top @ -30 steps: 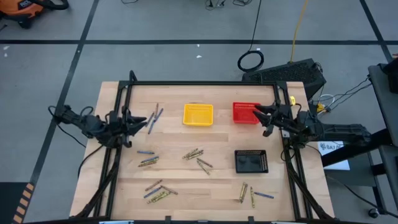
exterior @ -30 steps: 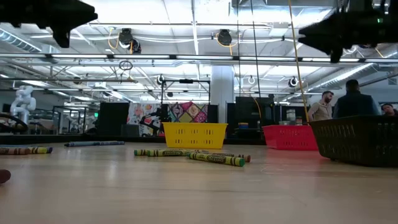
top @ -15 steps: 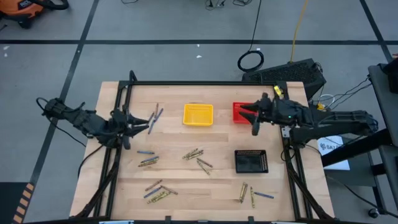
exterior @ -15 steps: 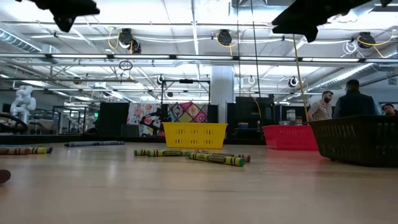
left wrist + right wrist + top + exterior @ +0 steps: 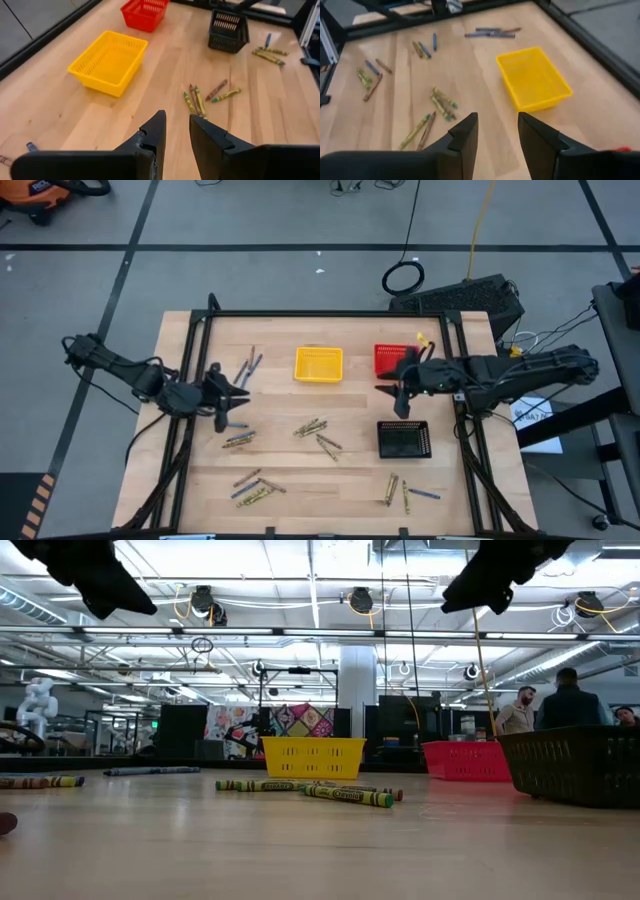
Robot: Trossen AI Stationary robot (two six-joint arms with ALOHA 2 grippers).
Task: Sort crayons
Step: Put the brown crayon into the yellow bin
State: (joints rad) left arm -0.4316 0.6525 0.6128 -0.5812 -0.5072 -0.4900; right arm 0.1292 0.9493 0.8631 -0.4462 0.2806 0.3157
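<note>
Several crayons lie flat in loose groups on the wooden table (image 5: 360,480): at the far left (image 5: 248,367), left of centre (image 5: 237,438), at the centre (image 5: 318,432), near left (image 5: 252,488) and near right (image 5: 402,492). My left gripper (image 5: 232,393) hovers open and empty above the table's left part, near the far-left crayons; its wrist view shows the centre crayons (image 5: 196,100) ahead of its fingers (image 5: 176,131). My right gripper (image 5: 392,393) hovers open and empty between the red and black baskets, facing the centre crayons (image 5: 442,105).
A yellow mesh basket (image 5: 318,364) and a red one (image 5: 395,358) stand at the far side, and a black one (image 5: 404,438) at the right. A black frame (image 5: 320,314) runs along the table's edges. People stand in the room beyond (image 5: 560,700).
My left gripper has gone toward the table's right and near edge, away from the far-left crayons. My right gripper has gone toward the table's left and near edge, from over the red basket to the gap before the black one. The crayons have not moved.
</note>
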